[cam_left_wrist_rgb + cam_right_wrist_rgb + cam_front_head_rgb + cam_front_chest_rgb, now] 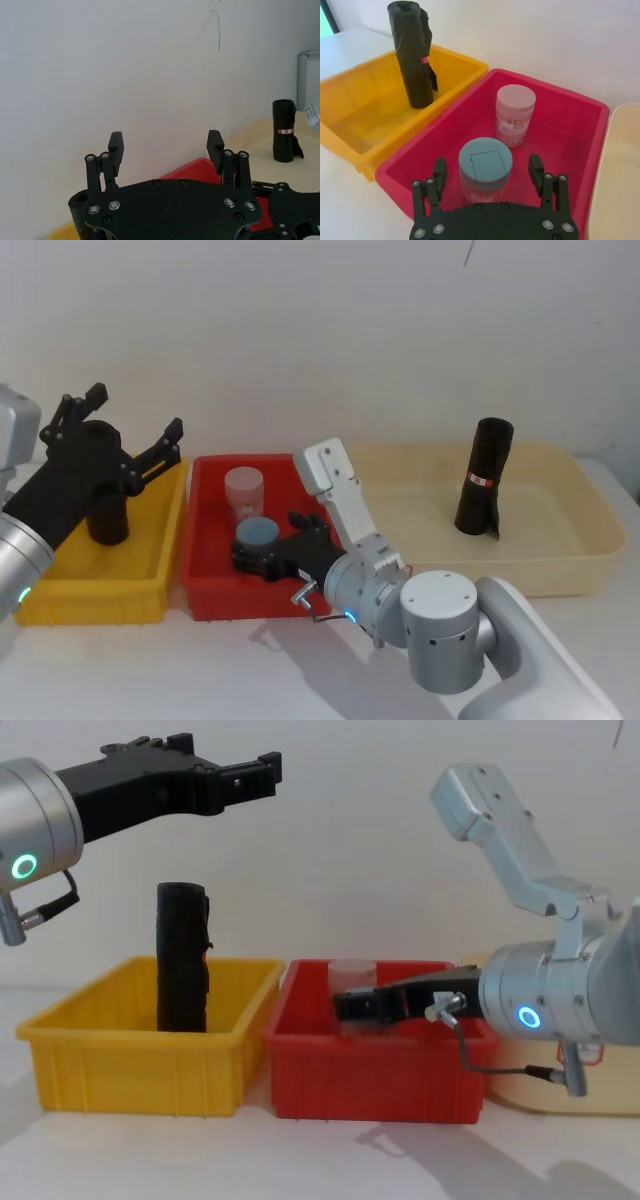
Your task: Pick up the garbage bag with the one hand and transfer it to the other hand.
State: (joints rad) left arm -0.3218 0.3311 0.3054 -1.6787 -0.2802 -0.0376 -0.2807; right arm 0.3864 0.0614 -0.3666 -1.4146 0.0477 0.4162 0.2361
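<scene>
Upright garbage bag (484,478) well apart from both jaws

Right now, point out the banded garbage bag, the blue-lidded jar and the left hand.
Garbage bag (484,480): head view, on its red-and-white band, upright in the beige tray.
Blue-lidded jar (485,163): right wrist view, centre of the lid.
Left hand (166,144): left wrist view, midway between its open fingertips.

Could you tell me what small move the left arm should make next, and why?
I would probably lower the left gripper toward the garbage bag so its fingers come either side of the roll. Its jaws are open and it hangs above the bag, which stands upright in the yellow bin, not yet gripped. The right gripper waits open in the red bin.
</scene>
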